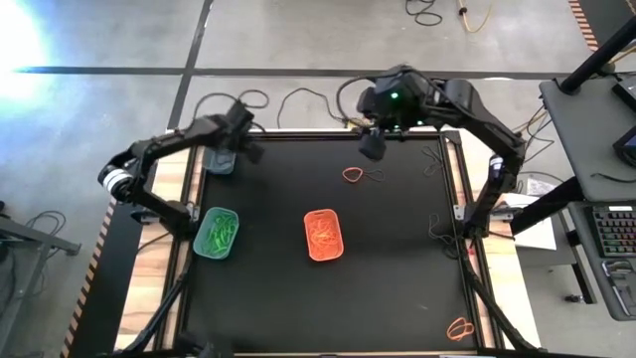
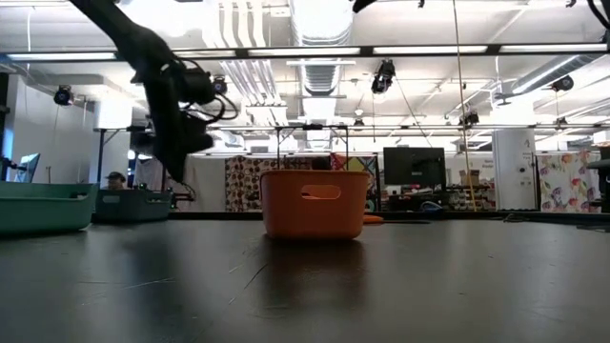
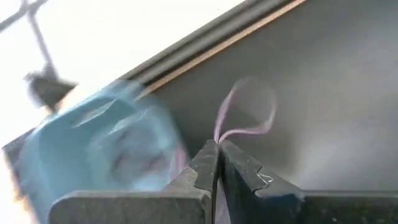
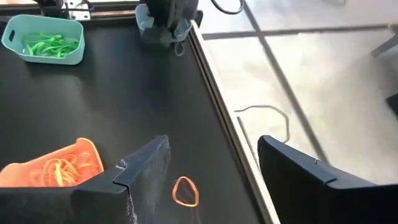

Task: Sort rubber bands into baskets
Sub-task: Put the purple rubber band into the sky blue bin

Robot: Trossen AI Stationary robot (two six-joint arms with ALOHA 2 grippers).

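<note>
**Purple band pinched at the far-left corner**

No writing or labels are readable anywhere. I work over a black tabletop edged in pale wood; beyond it lies a hall with ceiling ducts and monitors.

My left gripper is closed tight on one thin light purple rubber band, its loop sticking out past my fingertips, beside the light blue plastic basket at the far-left corner. My right gripper stands wide open, holding nothing, above an orange rubber band near the far edge.

Three baskets: the light blue one, a light teal-green basket of green bands by the left edge, an orange basket mid-table (orange bands inside). Another orange loop lies at the near-right corner.
</note>
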